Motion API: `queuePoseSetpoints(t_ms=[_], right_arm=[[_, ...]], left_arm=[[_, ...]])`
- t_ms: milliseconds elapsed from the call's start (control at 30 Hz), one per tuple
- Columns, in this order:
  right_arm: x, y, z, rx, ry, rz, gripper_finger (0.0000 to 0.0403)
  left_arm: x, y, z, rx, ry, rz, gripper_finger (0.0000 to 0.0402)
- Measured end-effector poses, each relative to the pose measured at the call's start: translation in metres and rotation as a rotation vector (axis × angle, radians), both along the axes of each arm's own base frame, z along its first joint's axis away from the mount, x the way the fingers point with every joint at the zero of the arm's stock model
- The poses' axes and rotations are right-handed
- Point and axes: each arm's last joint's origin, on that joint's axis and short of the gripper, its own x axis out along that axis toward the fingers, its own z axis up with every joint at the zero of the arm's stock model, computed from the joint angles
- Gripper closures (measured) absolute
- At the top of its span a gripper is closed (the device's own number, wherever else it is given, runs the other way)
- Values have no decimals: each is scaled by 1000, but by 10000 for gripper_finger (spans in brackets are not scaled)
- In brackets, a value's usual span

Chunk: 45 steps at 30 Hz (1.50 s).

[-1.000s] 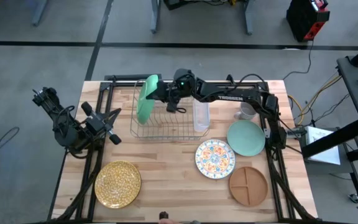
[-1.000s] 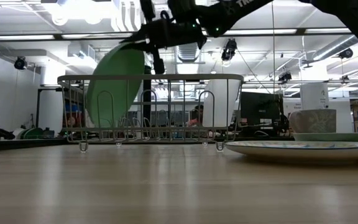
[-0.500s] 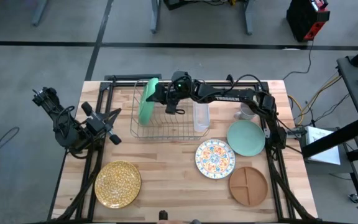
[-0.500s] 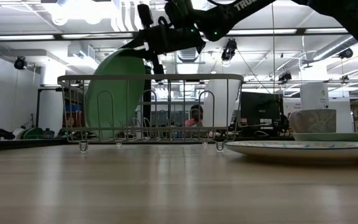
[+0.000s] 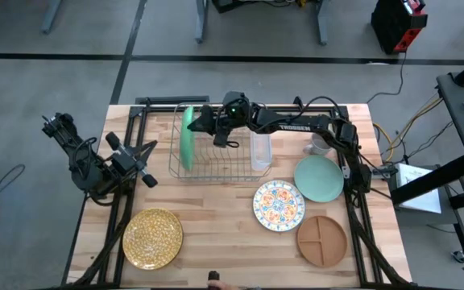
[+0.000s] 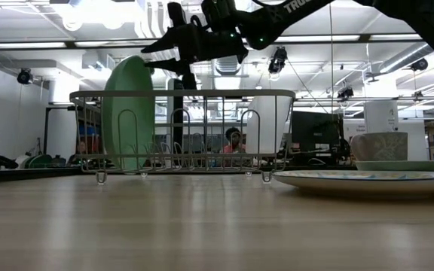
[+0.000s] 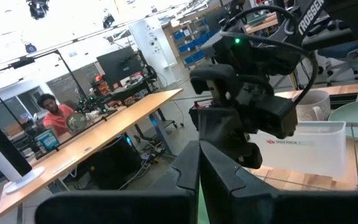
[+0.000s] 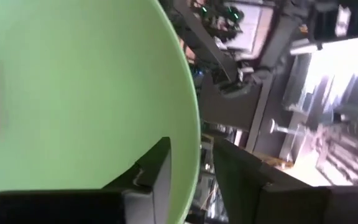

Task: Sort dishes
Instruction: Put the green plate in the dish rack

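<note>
A wooden desk [image 5: 216,217] carries one wire dish rack [image 5: 220,153] and five plates. One green plate [image 5: 186,138] stands upright at the rack's left end, its rim between the parted fingers of the right gripper [image 5: 197,122]. Four plates lie flat: gold speckled plate [image 5: 152,238] at the front-left corner, teal plate [image 5: 319,178], floral plate [image 5: 279,205] and brown divided plate [image 5: 321,239] toward the right edge. One grey mug [image 5: 319,145] sits behind them. The left gripper [image 5: 139,161] is parked closed near the left edge.

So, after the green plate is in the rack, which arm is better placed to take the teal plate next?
Probably the right arm. The teal plate lies on the right side of the table, beside that arm's base, and the right gripper is already at the rack. The left gripper waits at the far left edge.
</note>
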Motion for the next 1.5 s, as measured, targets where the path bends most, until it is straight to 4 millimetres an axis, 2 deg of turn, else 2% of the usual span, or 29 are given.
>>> queuePoseSetpoints(t_ms=[400,600,800,1067,1333,1500], right_arm=[[1,-2,3,10,-24,-61,246],[2,0,11,80,-103,-67,251],[2,0,9,207,-76,-84,260],[2,0,9,291,-63,-94,254],[9,-4,-12,340,-28,-157,245],[8,-7,-12,331,-31,-201,253]], left_arm=[[0,0,0,0,0,0,401],[0,0,0,0,0,0,401],[0,0,0,0,0,0,401],[0,0,0,-3,-3,0,401],[0,0,0,-16,-16,0,401],[0,0,0,-15,-16,0,401]])
